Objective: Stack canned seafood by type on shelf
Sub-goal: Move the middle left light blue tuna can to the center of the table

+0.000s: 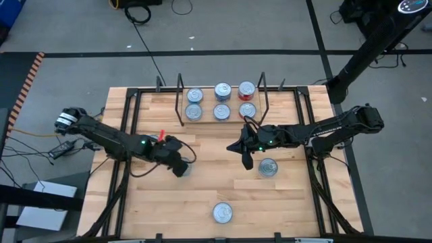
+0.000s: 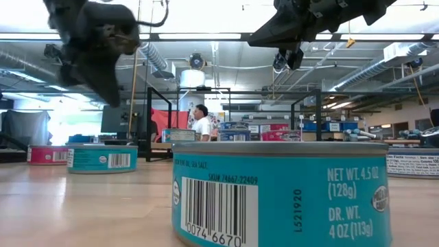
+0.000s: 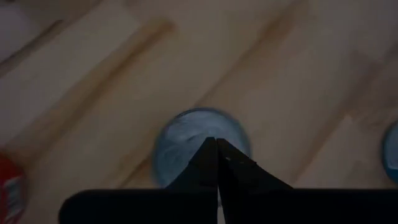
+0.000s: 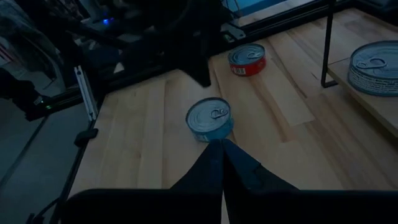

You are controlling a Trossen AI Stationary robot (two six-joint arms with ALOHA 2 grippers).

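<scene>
The shelf [image 1: 208, 118] stands at the table's far middle with several tins of canned seafood on it, among them a blue one [image 1: 223, 91] and a red one [image 1: 247, 89]. My left gripper [image 1: 181, 167] [image 3: 216, 142] is shut and hovers above a blue tin [image 3: 186, 134] [image 2: 101, 158] that rests flat on the table. A red tin [image 4: 247, 59] [image 2: 48, 154] lies just beyond it, toward the left. My right gripper [image 1: 236, 147] [image 4: 219, 144] is shut, in the air at mid-table, beside another tin [image 1: 268, 167].
One more blue tin [image 1: 223, 212] [image 2: 281, 195] sits near the table's front edge. Black frame rails [image 1: 128, 135] run along the table's left and right sides. Bare wood lies between the arms and the front tin.
</scene>
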